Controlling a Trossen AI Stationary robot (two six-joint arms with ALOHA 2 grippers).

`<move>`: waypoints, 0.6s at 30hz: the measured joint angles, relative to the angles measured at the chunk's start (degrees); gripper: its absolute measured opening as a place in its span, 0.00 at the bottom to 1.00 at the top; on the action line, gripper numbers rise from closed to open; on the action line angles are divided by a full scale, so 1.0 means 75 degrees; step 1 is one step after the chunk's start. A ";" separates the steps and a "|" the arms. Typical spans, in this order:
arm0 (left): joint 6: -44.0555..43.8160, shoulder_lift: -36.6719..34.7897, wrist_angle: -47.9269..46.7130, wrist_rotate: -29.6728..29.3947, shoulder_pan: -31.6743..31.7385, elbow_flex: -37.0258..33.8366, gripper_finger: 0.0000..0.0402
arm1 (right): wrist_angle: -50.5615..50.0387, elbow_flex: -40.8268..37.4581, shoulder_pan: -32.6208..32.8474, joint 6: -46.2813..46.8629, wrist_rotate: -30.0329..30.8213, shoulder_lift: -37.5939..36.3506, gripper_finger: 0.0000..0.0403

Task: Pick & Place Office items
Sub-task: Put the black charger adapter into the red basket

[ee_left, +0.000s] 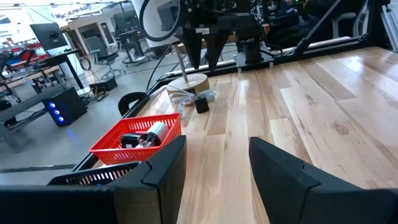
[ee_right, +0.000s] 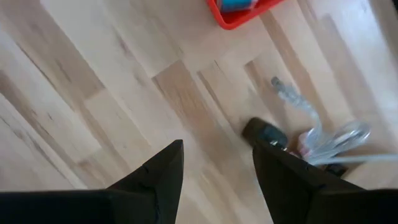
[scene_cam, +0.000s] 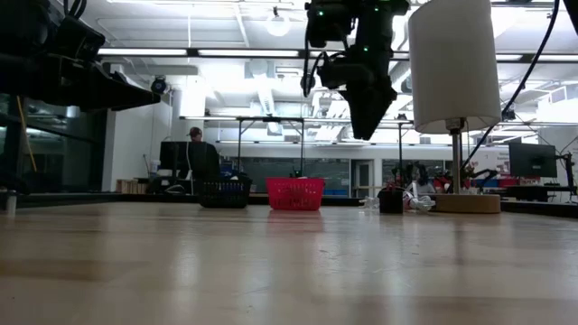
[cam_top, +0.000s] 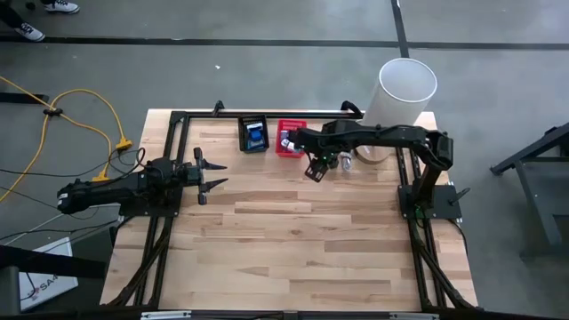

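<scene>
A few small office items lie on the table by the white cylinder's base: a black piece (ee_right: 266, 132) and clear-white pieces (ee_right: 329, 140), which also show in the left wrist view (ee_left: 201, 104) and the low view (scene_cam: 397, 199). The red basket (cam_top: 289, 140) holds several pieces (ee_left: 146, 135). The black basket (cam_top: 253, 135) holds a blue piece. My right gripper (cam_top: 316, 169) hangs open and empty above the table (scene_cam: 368, 122), just near of the red basket and left of the loose items. My left gripper (cam_top: 212, 174) is open and empty at the table's left.
The tall white cylinder (cam_top: 404, 89) stands on a round wooden base (scene_cam: 462, 203) at the far right corner. The two baskets stand side by side at the far edge. A black frame (cam_top: 178, 120) runs round the table. Bare wood (cam_top: 302, 240) fills the near half.
</scene>
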 joint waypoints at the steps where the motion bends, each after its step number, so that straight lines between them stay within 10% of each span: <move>1: 0.0000 0.0002 -0.0002 0.0000 0.0002 0.0000 0.42 | -0.0002 0.0000 0.0014 0.0274 -0.0012 0.0000 0.44; 18: 0.0000 0.0002 0.0000 0.0000 0.0000 0.0000 0.42 | -0.0348 -0.0005 0.0019 0.3573 0.0638 0.0598 0.44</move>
